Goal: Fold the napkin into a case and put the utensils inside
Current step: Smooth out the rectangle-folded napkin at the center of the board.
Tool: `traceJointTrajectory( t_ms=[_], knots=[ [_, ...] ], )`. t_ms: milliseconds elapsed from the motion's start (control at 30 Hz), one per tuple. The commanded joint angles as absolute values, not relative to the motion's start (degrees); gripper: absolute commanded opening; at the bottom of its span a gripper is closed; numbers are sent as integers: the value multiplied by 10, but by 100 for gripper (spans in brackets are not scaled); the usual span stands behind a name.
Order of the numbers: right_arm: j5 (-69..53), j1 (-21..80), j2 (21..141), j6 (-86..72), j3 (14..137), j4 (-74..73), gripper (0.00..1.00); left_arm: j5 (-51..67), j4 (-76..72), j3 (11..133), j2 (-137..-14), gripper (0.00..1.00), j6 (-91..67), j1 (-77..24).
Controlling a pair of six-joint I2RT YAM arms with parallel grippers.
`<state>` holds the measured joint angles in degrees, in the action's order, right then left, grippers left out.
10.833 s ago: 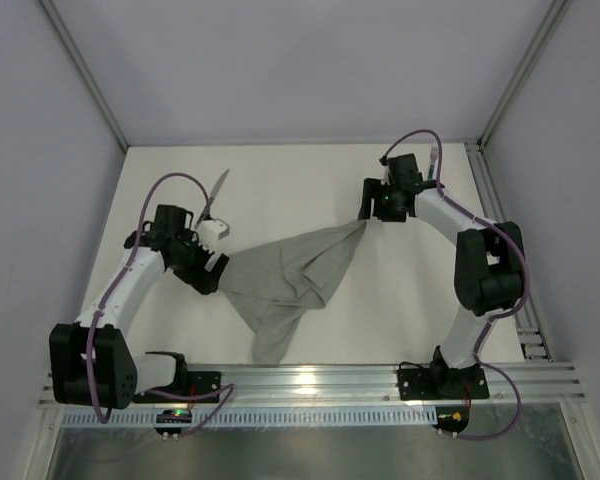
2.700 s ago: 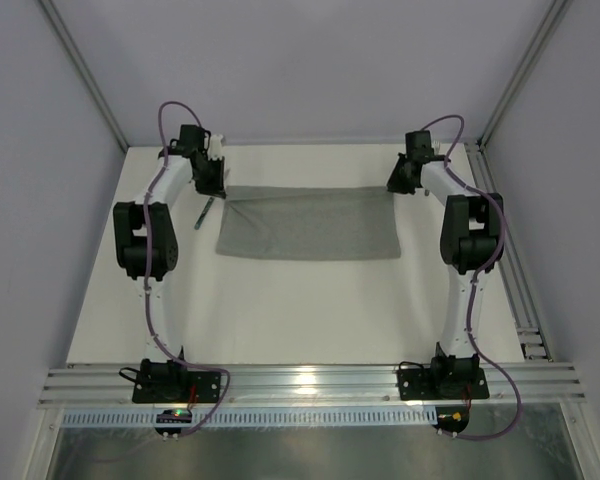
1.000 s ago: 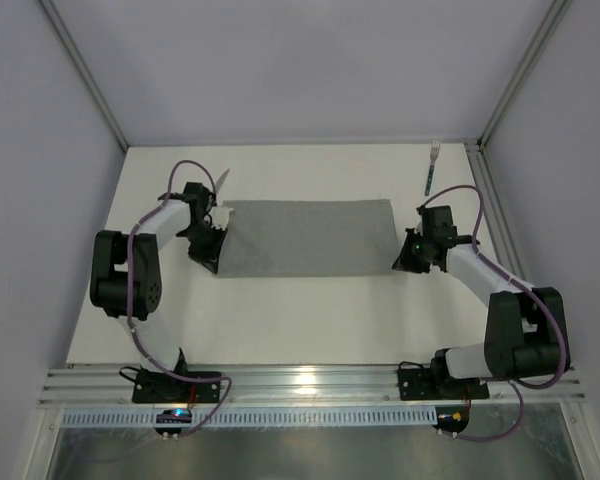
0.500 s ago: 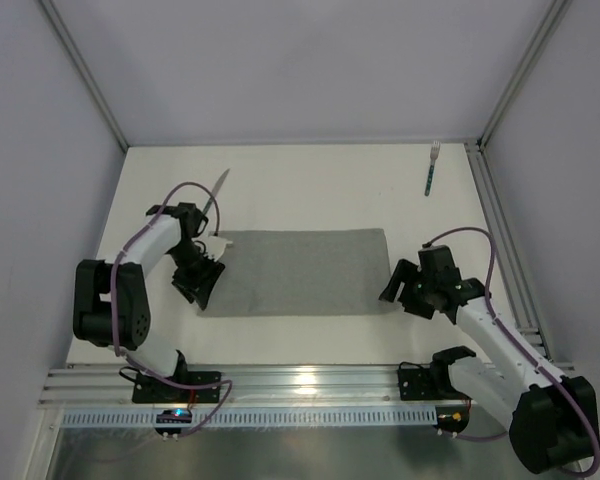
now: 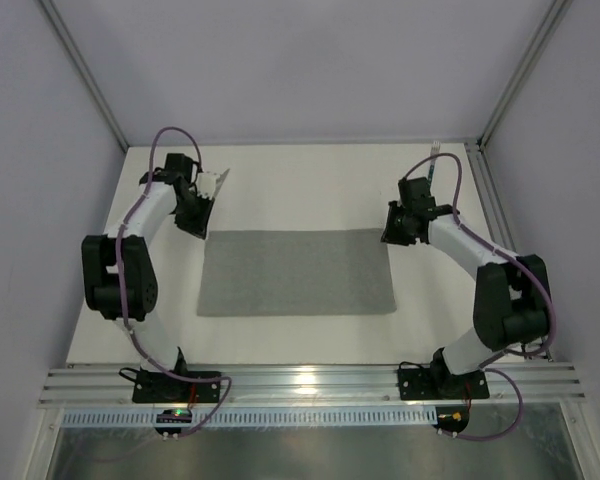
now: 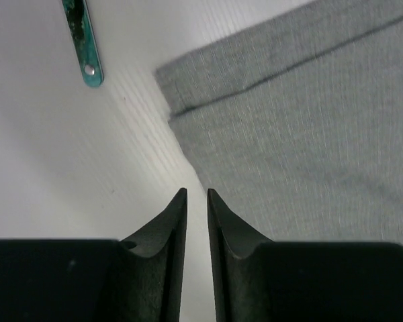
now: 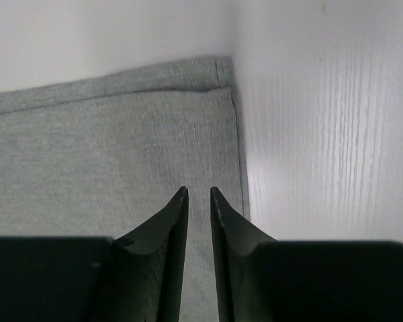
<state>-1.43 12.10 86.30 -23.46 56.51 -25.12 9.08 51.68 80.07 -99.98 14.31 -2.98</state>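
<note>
- Saw the napkin point(image 5: 297, 272) lying flat as a wide grey rectangle around the middle of the tabletop point(image 5: 310, 195).
- Noticed a thin line running along the cloth close to its far edge, plain in both wrist views.
- Found the left gripper point(image 5: 196, 224) just beside the napkin's far left corner, with its tips over bare tabletop and not over the cloth.
- Saw its two dark fingers point(image 6: 164, 235) almost together, with only a thin gap between them and nothing in that gap.
- Found the right gripper point(image 5: 390, 236) at the napkin's far right corner, with its tips over the cloth just inside the right edge.
- Saw the same thing there: dark fingers almost together, a thin gap, nothing held.
- Could not tell whether those tips touched the cloth or hung just above it.
- Spotted the knife point(image 6: 81, 40) by its green-blue handle end with a small hole, lying on the tabletop near the napkin's far left corner but apart from the cloth.
- From above, found that knife mostly hidden under the left arm.
- Spotted the fork point(image 5: 433, 152) near the far right corner of the tabletop, partly hidden behind the right arm and well apart from the napkin.
</note>
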Motion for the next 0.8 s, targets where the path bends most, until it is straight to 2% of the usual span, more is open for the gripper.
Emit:
traceJointTrajectory(
  t_ms=[0,100,467,633,767],
  knots=[
    [-12,112,925,-170,628,-211,25,83,436,828,-1067,21,102,-28],
    [-11,106,970,-153,650,-212,30,83,433,851,-1113,23,98,-28],
    [-23,96,1005,-135,641,-204,32,93,417,853,-1149,22,95,-15],
    [-31,95,1009,-136,634,-198,37,97,408,846,-1136,27,95,-4],
    [-33,95,1018,-138,634,-194,37,107,412,846,-1151,29,91,-3]
  ],
)
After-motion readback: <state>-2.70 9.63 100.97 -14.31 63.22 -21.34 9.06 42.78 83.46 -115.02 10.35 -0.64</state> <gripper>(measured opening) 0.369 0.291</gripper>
